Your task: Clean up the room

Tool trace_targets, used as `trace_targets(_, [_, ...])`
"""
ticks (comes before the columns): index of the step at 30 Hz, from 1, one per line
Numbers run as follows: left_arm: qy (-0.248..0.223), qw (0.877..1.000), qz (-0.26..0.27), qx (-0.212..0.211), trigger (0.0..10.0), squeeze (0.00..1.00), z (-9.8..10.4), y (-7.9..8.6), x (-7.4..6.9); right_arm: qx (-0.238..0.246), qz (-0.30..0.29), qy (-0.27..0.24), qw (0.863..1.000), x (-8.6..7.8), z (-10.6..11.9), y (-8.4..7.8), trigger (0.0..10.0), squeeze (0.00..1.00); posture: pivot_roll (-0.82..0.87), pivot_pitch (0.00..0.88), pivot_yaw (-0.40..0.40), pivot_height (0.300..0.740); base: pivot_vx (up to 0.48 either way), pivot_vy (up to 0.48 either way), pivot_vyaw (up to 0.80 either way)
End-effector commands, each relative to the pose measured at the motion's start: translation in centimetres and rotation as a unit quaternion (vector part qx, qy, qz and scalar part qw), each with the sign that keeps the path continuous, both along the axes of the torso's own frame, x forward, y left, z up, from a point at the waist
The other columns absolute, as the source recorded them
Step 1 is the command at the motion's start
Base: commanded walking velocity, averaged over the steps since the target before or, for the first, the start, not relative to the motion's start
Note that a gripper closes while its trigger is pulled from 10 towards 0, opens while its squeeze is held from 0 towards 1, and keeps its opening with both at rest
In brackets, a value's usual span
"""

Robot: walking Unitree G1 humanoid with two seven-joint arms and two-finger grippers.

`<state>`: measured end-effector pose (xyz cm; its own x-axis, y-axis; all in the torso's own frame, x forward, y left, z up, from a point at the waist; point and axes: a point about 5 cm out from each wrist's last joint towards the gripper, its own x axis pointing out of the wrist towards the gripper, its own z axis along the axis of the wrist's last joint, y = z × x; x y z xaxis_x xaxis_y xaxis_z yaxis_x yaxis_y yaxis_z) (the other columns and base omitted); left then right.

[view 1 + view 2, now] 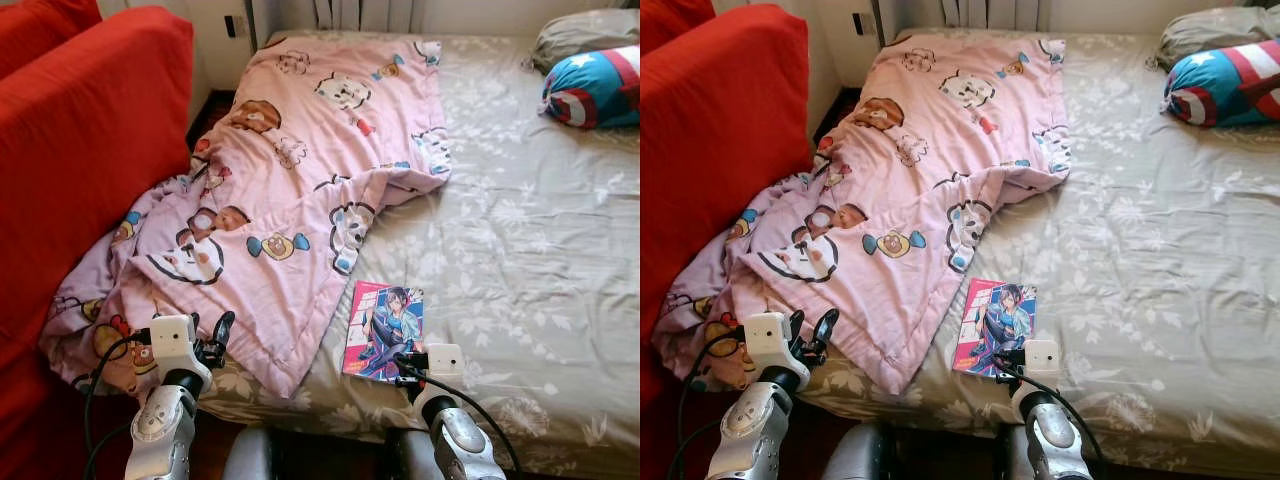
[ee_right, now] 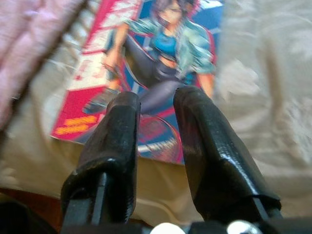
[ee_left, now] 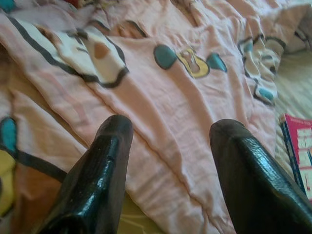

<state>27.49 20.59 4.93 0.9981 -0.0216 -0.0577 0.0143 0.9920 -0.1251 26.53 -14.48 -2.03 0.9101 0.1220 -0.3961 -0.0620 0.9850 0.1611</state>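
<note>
Pink blanket (image 1: 300, 180) and comic book (image 1: 384, 329) on bed (image 1: 540, 270).

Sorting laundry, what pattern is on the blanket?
Pink blanket with cartoon characters, best in left eye view.

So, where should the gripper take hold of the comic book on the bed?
Probably its near short edge, coming from the foot of the bed. The comic book lies flat near the mattress edge, and the right gripper is already poised there, fingers slightly apart.

Bed (image 1: 540, 260), grey floral sheet, daylit. Red sofa (image 1: 80, 150) along its left edge. Pale wall (image 1: 215, 50) with dark socket (image 1: 230, 26); curtain (image 1: 365, 12) at head edge.
</note>
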Motion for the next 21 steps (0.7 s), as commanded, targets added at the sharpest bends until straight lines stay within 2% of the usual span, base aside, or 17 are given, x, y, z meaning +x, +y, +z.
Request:
trace_targets(1, [0.008, 1.000, -0.002, -0.001, 10.0, 0.00, -0.2, 0.0, -0.4, 0.005, -0.010, 0.010, 1.000, -0.7, -0.6, -0.2, 10.0, 0.00, 0.05, 0.266, 0.030, 0.616, 0.000, 0.000, 0.00])
trace_targets(6, [0.011, 1.000, -0.005, 0.004, 10.0, 0.00, -0.2, 0.0, -1.0, 0.007, -0.024, 0.012, 1.000, -0.7, -0.6, -0.5, 10.0, 0.00, 0.08, 0.296, 0.038, 0.616, 0.000, 0.000, 0.00])
trace_targets(11, [0.013, 1.000, -0.005, 0.010, 10.0, 0.00, -0.1, 0.3, -1.8, 0.029, -0.050, 0.009, 0.998, 0.0, -0.1, -0.6, 10.0, 0.00, 0.10, 0.323, 0.051, 0.616, 0.000, 0.000, 0.00])
trace_targets(12, [0.015, 1.000, -0.004, 0.013, 10.0, 0.00, 0.0, 0.5, -2.1, 0.044, -0.058, 0.006, 0.997, 0.4, 0.1, -0.6, 10.0, 0.88, 0.12, 0.336, 0.059, 0.616, 0.000, 0.000, 0.00])
trace_targets(13, [0.016, 1.000, -0.004, 0.014, 10.0, 0.00, 0.0, 0.5, -2.3, 0.052, -0.061, 0.004, 0.997, 0.5, 0.2, -0.6, 10.0, 0.88, 0.12, 0.336, 0.059, 0.616, 0.000, 0.000, 0.00])
trace_targets(14, [0.017, 1.000, -0.004, 0.015, 10.0, 0.00, 0.1, 0.6, -2.4, 0.056, -0.064, 0.002, 0.996, 0.7, 0.4, -0.6, 10.0, 1.00, 0.12, 0.341, 0.061, 0.616, 0.000, 0.000, 0.00])
trace_targets(18, [0.021, 1.000, -0.003, 0.022, 10.0, 0.00, 0.2, 1.0, -3.1, 0.062, -0.081, -0.001, 0.995, 1.2, 0.8, -0.8, 10.0, 1.00, 0.14, 0.356, 0.072, 0.616, 0.000, 0.000, 0.00])
trace_targets(19, [0.023, 0.999, -0.004, 0.026, 10.0, 0.00, 0.2, 1.1, -3.3, 0.066, -0.082, -0.004, 0.994, 1.4, 0.9, -0.8, 10.0, 0.27, 0.15, 0.358, 0.075, 0.616, 0.000, 0.000, 0.00])
trace_targets(20, [0.024, 0.999, -0.005, 0.031, 10.0, 0.00, 0.2, 1.2, -3.4, 0.069, -0.082, -0.006, 0.994, 1.5, 1.0, -0.8, 10.0, 0.00, 0.15, 0.363, 0.079, 0.616, 0.000, 0.000, 0.00])
trace_targets(21, [0.026, 0.999, -0.006, 0.034, 10.0, 0.00, 0.2, 1.3, -3.6, 0.071, -0.083, -0.008, 0.994, 1.7, 1.1, -0.8, 10.0, 0.00, 0.16, 0.365, 0.080, 0.616, 0.000, 0.000, 0.00])
